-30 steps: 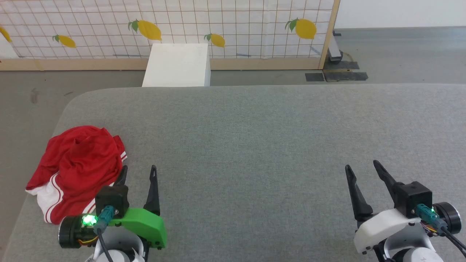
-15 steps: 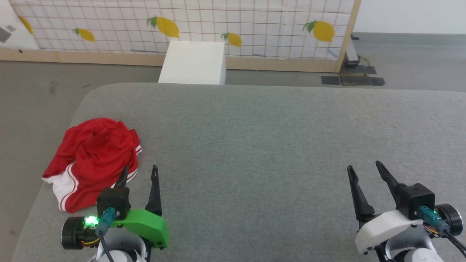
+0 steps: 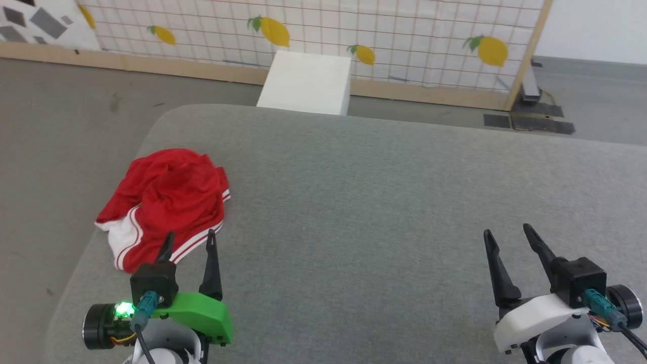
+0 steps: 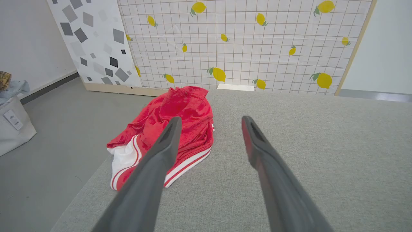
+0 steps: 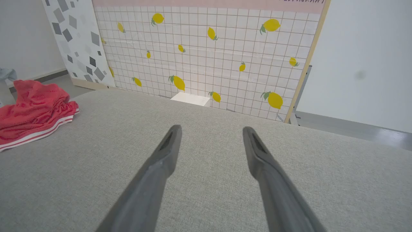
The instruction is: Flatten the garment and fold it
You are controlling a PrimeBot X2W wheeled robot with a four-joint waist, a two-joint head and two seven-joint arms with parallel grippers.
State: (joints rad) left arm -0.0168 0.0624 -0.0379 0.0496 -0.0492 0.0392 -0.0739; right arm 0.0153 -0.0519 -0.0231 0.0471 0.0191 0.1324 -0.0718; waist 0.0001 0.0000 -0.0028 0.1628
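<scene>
Though crumpled into a loose heap, reads plainly as the garment (image 3: 167, 197): thin red cloth, deeply creased, with a white panel and red-and-white striped trim along its near side. Lies on the grey table (image 3: 379, 202), by the left edge, just short of the rounded far-left corner; white panel reaches that edge. Any print on the front hidden in the folds. Sleeves, collar and hem not separable within the bundle.

Left gripper (image 3: 189, 235): over the table's near-left part, just on the near side of the garment, jaws spread wide, holding nothing. One fingertip overlaps the striped trim in the head view; contact cannot be told.

Right gripper (image 3: 505, 230): over the table's near-right part, well apart from the garment, jaws likewise wide, empty.
</scene>
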